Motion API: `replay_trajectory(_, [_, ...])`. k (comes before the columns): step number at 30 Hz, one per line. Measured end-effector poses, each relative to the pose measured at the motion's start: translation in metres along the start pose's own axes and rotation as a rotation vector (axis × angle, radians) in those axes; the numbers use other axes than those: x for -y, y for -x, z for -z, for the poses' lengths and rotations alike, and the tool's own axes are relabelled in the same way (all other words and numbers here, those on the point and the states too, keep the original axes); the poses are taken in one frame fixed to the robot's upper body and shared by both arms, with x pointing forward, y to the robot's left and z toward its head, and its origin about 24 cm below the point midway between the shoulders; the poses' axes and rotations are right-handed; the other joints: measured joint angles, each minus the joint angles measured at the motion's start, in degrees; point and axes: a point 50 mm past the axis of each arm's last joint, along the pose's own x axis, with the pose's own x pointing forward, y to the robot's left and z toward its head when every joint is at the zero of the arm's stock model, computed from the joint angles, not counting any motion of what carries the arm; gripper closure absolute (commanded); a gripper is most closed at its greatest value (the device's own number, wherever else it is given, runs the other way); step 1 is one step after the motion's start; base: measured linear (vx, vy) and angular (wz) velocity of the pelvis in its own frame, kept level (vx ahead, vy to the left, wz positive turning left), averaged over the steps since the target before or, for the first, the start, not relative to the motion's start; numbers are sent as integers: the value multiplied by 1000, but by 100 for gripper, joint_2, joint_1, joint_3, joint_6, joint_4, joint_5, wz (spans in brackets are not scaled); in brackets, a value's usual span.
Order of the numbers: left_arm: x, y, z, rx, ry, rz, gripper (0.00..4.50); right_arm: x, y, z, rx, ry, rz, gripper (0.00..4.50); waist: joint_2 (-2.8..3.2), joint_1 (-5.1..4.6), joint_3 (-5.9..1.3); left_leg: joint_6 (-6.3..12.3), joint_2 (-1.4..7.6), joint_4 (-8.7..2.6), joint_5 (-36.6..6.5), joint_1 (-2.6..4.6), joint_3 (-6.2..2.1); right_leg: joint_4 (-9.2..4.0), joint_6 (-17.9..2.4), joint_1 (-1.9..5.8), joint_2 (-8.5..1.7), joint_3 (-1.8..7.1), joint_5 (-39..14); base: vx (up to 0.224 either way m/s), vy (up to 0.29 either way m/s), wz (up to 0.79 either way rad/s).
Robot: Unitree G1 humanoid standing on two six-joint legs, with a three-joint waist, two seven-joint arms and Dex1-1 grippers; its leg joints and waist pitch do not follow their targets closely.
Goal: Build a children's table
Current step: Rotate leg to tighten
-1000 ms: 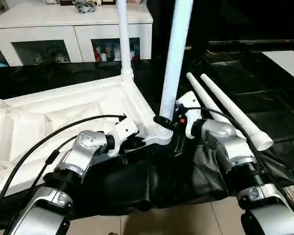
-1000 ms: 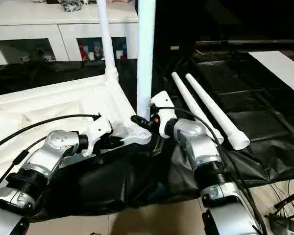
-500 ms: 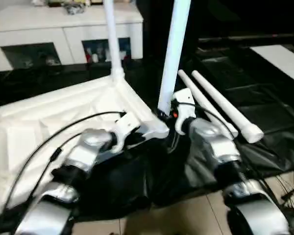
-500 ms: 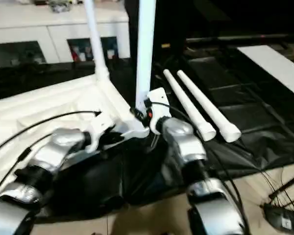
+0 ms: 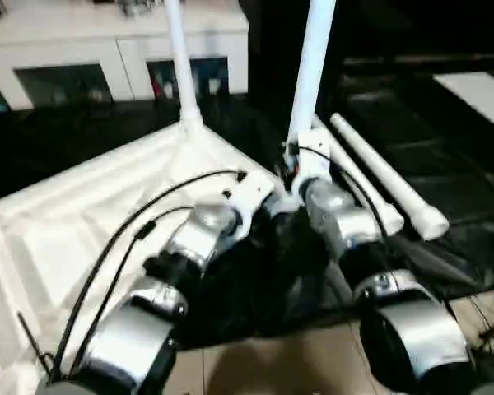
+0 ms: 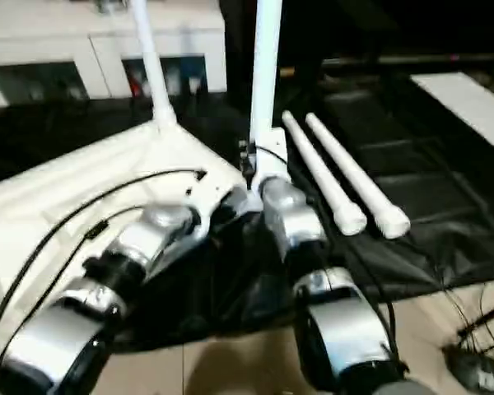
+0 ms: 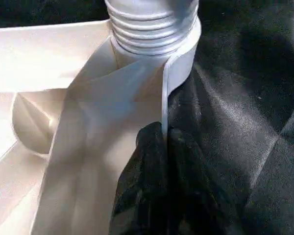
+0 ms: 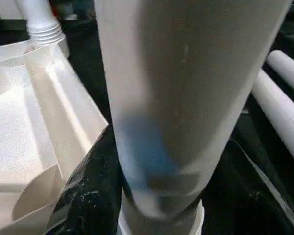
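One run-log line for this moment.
left gripper: shut on tabletop rim | right gripper: around upright leg | loose legs: two

Black-covered work surface, its dark sheet creased and hanging loose over the near edge above a tan tiled floor. Resting directly on the sheet: white plastic rectangular table top, underside up, raised rim and ribs showing, one corner at the near edge. Just beside that corner, two long white tapered tube legs, loose, lying side by side and nearly touching, wider ends toward the near edge. Farther back, flat white panel lying near the far right corner.
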Motion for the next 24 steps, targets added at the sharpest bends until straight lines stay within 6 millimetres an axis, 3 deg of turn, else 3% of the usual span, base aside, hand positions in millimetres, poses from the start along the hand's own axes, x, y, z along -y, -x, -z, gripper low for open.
replay_trajectory(5, [4,-3,-4,4,10,-12,450,1,-1,-2,4,-13,26,266,-3,-3,-5,-16,18,0,11,-44,2,4,2,-1,6,-11,6,0,0,0])
replay_trajectory(17, [0,-1,-4,12,41,-14,450,1,-3,-5,46,-10,-4,266,-8,-6,-27,-16,45,4,13,-48,44,6,-30,-3,6,-11,26,0,0,0])
replay_trajectory(20, [-2,0,-3,13,46,-13,450,1,-3,-5,49,-16,-22,196,-8,-8,-27,-16,49,4,12,-48,53,6,-30,-4,6,-11,26,0,0,0])
replay_trajectory(24, [-5,2,-3,21,58,-15,450,3,-1,12,6,-24,-43,168,-2,-11,-22,-15,51,5,13,-61,59,8,-32,-21,5,-10,28,0,0,0])
